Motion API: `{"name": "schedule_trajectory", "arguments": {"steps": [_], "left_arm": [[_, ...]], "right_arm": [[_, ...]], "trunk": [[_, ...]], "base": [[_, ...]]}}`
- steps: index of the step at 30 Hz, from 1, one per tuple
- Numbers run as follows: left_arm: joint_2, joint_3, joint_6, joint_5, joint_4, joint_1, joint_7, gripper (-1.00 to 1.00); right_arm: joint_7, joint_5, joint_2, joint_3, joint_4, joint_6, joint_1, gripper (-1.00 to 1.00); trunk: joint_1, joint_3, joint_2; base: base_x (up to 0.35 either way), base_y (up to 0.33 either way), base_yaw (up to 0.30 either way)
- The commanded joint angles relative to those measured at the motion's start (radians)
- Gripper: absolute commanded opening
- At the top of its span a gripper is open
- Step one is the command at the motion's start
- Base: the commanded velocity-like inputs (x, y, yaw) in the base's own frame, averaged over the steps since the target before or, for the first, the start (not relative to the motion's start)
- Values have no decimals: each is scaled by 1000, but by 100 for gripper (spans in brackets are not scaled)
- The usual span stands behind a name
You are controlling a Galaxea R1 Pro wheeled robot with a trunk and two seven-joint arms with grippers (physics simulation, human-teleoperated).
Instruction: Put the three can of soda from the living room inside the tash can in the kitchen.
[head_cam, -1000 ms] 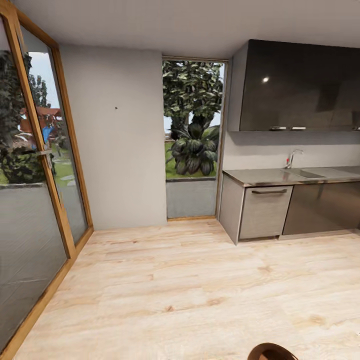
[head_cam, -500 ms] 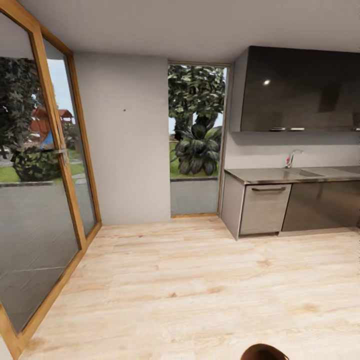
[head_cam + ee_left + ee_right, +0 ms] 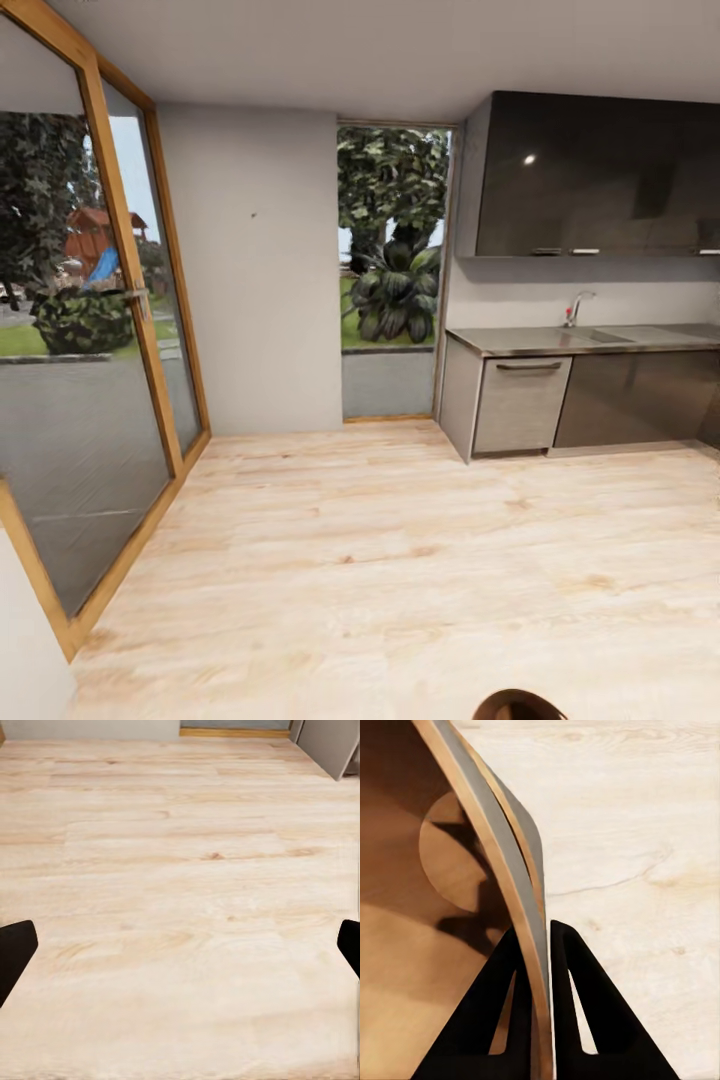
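Light wood floor [image 3: 400, 560], glass doors [image 3: 80, 380], dark cabinets [image 3: 600, 175], grey countertop [image 3: 580, 342]

Bright, even daylight enters through the glass doors [image 3: 90, 350] at nine o'clock; a glare spot dots the upper cabinet [image 3: 528, 159]; edges bow.
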Motion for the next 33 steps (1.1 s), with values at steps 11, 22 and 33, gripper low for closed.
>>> {"name": "schedule_trajectory", "arguments": {"steps": [11,22,33], "left_arm": [[0,1,0,0,-3,0,0,100],[0,1,0,0,-4,0,0,100],[0,0,0,0,-2,0,0,100]], "right_arm": [[4,3,20,-6,-1,-2,-1,-100],[2,4,22,-5,1,-2,-1,-100],[-8,5,38,-5,1,-2,-1,-100]], "trunk": [[0,-7,0],[0,-7,0],[0,-7,0]], "base": [[-238,-202,188],[-114,-264,252],[-75,-276,254]]}}
